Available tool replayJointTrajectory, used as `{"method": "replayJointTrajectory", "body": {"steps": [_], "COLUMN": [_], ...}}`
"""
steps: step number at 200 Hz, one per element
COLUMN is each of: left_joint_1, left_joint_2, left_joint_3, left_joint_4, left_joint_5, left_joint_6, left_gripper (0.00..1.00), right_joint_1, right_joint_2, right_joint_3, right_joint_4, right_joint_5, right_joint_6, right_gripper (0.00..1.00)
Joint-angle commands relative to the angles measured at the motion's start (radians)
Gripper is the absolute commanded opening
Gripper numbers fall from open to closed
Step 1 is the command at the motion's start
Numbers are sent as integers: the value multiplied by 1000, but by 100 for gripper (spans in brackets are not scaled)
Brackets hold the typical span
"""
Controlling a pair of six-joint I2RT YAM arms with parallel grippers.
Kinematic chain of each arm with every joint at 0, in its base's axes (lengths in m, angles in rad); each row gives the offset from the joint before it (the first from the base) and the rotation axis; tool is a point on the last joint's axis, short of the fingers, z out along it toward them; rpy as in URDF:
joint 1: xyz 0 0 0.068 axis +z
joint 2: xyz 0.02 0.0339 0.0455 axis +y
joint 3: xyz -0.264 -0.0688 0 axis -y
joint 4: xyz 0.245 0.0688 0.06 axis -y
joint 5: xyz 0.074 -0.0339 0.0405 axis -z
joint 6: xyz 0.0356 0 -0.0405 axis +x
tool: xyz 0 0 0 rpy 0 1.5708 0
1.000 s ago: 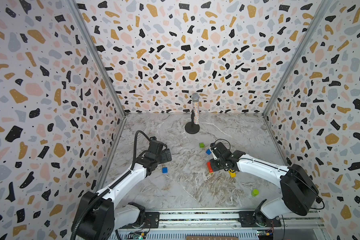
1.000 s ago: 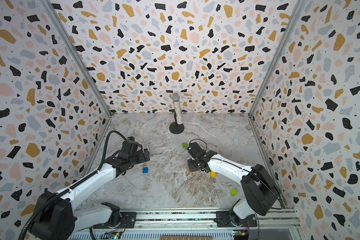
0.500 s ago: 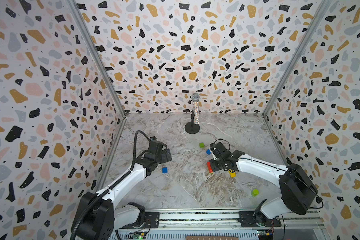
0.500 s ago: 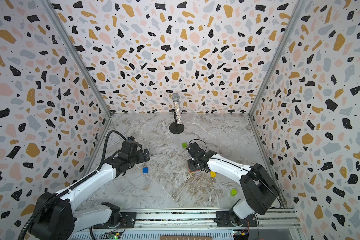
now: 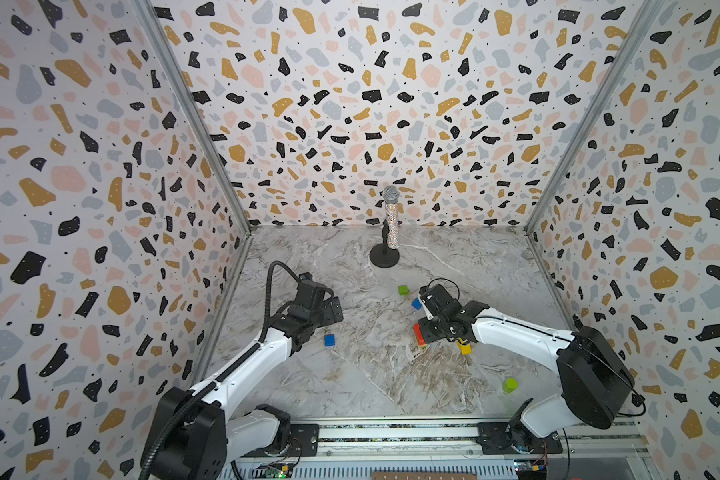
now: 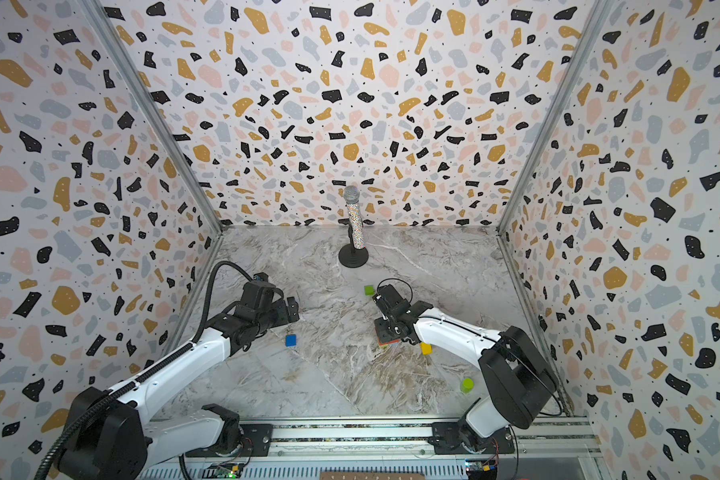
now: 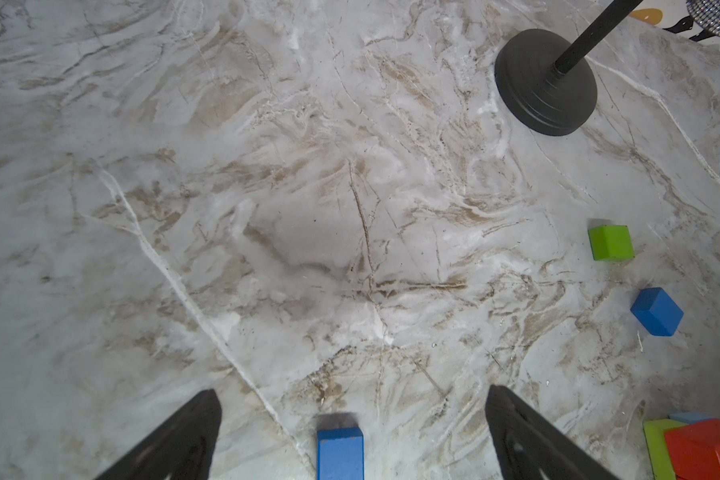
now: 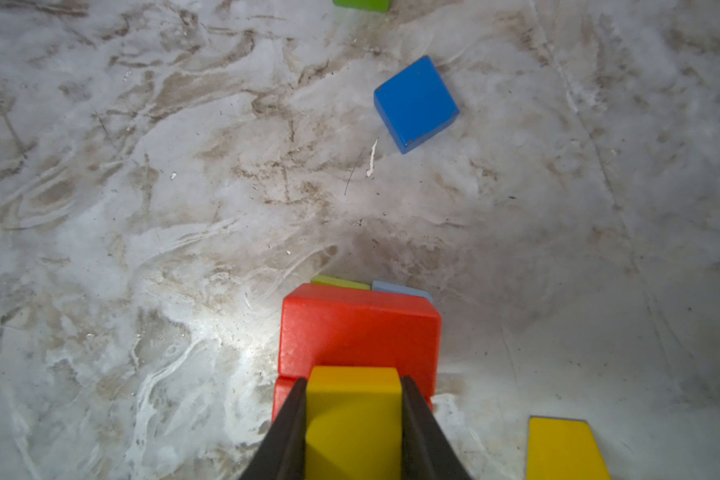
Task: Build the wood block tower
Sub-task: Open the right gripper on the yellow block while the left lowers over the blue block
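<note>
I'm on the placing step. My right claw (image 8: 354,380) is closed narrow on a yellow block (image 8: 352,424), pinching it by two opposite sides. It holds the block over the near part of the red brick (image 8: 358,332) that tops the tower (image 5: 419,336). The tower is a low stack on the table (image 5: 371,374), right of centre. In the right wrist view I make out a second red piece (image 8: 281,395) under the top one. The edges of a green block (image 8: 339,281) and a light blue block (image 8: 400,287) peep out on the far side. I cannot tell whether the yellow block's underside touches the red brick or hangs just above it. As I judge it, the yellow sits toward one edge of the red face, so the next move calls for centring it there. After that I would lower until it rests flat, open the jaws only a little and lift straight up so nothing gets dragged. My left claw (image 7: 352,392) is spread wide and empty, well apart from the tower. It is lined up with a dark blue block (image 7: 340,453) that lies on the table between its fingers, and I'd close on that one next. Other loose pieces are another yellow piece (image 8: 564,449) just beside the tower, and a blue cube (image 8: 415,104) and a green cube (image 5: 403,289) beyond it.
</note>
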Motion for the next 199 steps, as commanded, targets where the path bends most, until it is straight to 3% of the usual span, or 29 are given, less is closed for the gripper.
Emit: {"method": "replayJointTrajectory", "body": {"steps": [1, 69, 123, 199], "left_joint_1": [-1, -1, -1, -1], "left_joint_2": [-13, -15, -13, -8], "left_joint_3": [-9, -11, -7, -10], "left_joint_4": [20, 19, 16, 9], "left_joint_5": [-17, -16, -19, 6], "left_joint_6": [8, 8, 9, 12], "left_gripper": [100, 100, 100, 100], "right_joint_1": [4, 4, 4, 3], "right_joint_2": [-1, 9, 1, -39], "right_joint_3": [20, 13, 13, 20], "right_joint_4": [-7, -3, 8, 16], "right_joint_5": [13, 11, 21, 29], "right_joint_6": [0, -1, 3, 0], "right_gripper": [26, 26, 41, 47]}}
